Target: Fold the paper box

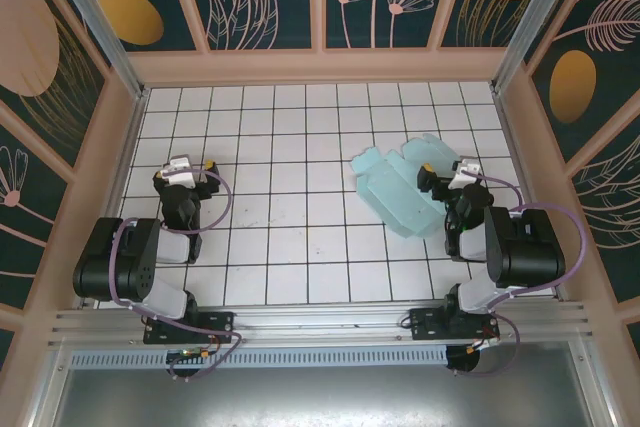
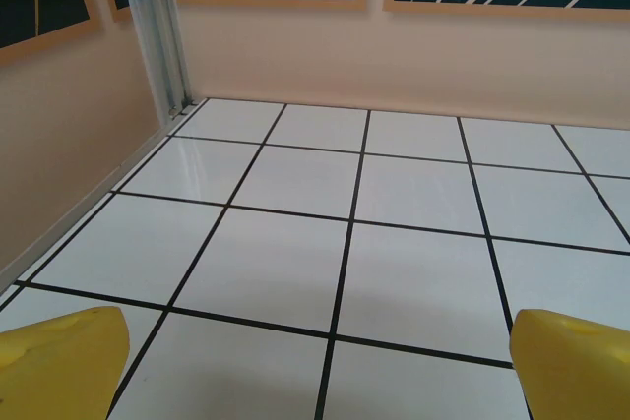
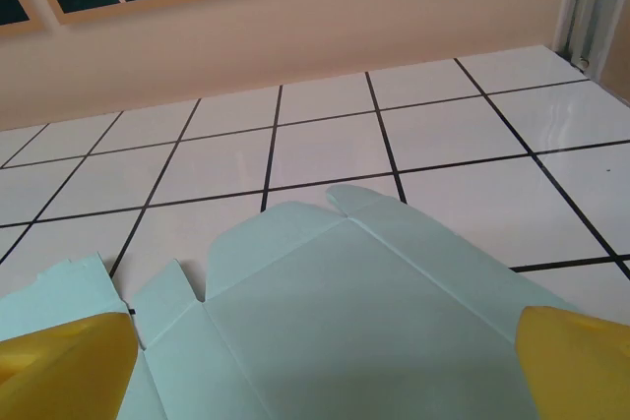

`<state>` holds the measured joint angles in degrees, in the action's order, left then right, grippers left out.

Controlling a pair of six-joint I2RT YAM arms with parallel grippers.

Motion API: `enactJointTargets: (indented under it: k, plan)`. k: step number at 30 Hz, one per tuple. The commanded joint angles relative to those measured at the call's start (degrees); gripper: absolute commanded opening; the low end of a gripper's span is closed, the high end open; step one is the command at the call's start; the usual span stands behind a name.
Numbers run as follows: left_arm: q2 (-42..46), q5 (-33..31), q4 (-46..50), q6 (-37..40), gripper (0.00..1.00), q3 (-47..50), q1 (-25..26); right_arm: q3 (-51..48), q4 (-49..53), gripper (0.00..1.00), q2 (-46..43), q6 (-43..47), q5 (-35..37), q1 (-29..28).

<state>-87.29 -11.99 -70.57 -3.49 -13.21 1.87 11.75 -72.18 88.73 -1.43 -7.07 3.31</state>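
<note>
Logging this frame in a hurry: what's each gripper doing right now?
Left gripper: open, nothing between its fingers.
Right gripper: open, over the paper box, not gripping it.

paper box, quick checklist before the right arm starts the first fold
1. The paper box lies flat with its flaps unfolded: ok.
2. It sits wholly on the tiles: ok.
3. The right pincer is open wide: ok.
4. It is lined up over the box: ok.
5. Contact with the card: none.
6. The left pincer is open: ok. It is over bare tiles and apart from the box, so not ok if the fold needs two arms.
</note>
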Motion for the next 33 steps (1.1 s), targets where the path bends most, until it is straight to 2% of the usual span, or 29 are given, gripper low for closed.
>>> enactJointTargets:
  k: [1,20,23,26,28,31,33]
  plan:
    - [0.25,0.91,-2.96,-0.86,0.99,0.08,-0.38,0.83,-2.64,0.99,0.37,0.95,1.09,-0.33]
    - [0.3,0.98,-2.95,-0.82,0.99,0.03,-0.37,1.2,-1.99,0.99,0.34,0.46,2.08,-0.28]
    - [0.8,1.45,-3.23,-0.47,0.99,0.31,-0.29,-0.44,-5.0,0.99,0.3,0.21,2.59,-0.24]
    - [4.17,3.91,2.29,1.14,0.99,-1.12,-0.06,-3.29,-9.92,0.99,-0.59,-0.17,3.43,-0.24]
    - [7.43,4.03,9.65,2.46,0.99,-3.68,0.97,-3.93,-9.34,0.99,-2.71,0.32,3.21,-0.41]
    - [11.22,2.21,18.09,6.52,0.99,-7.61,5.62,-3.3,-4.13,0.99,-7.21,0.77,2.11,-0.5]
    - [12.4,3.45,21.33,5.9,0.99,-10.15,8.41,-2.56,-0.02,0.99,-9.51,1.37,0.42,-0.81]
